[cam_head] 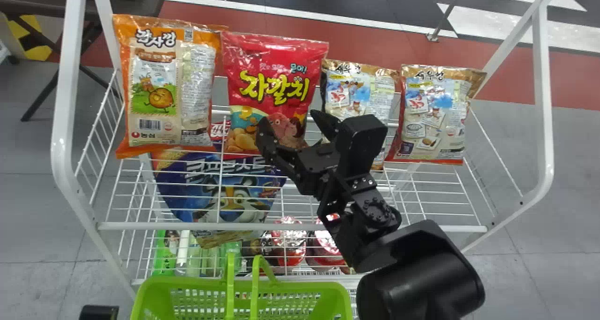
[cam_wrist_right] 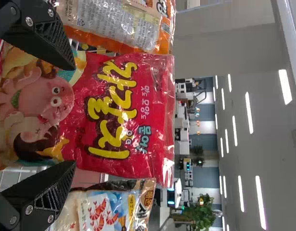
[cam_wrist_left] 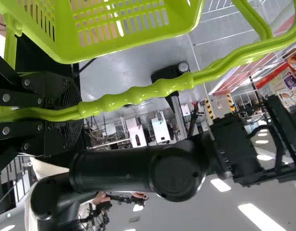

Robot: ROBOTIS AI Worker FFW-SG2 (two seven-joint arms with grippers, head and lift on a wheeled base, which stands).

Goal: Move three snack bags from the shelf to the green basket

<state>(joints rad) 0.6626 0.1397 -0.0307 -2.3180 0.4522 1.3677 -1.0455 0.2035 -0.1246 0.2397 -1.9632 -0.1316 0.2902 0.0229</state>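
I judge that all three transfers remain to be done: the red snack bag [cam_head: 276, 60] stands among others on the shelf [cam_head: 290, 226], my right gripper [cam_head: 289, 120] spread before it, my left gripper [cam_wrist_left: 80, 113] pinching the handle [cam_wrist_left: 138, 95] of the green basket [cam_head: 290, 287].

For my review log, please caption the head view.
Right gripper open at the red snack bag on the wire shelf, other bags alongside, green basket below.
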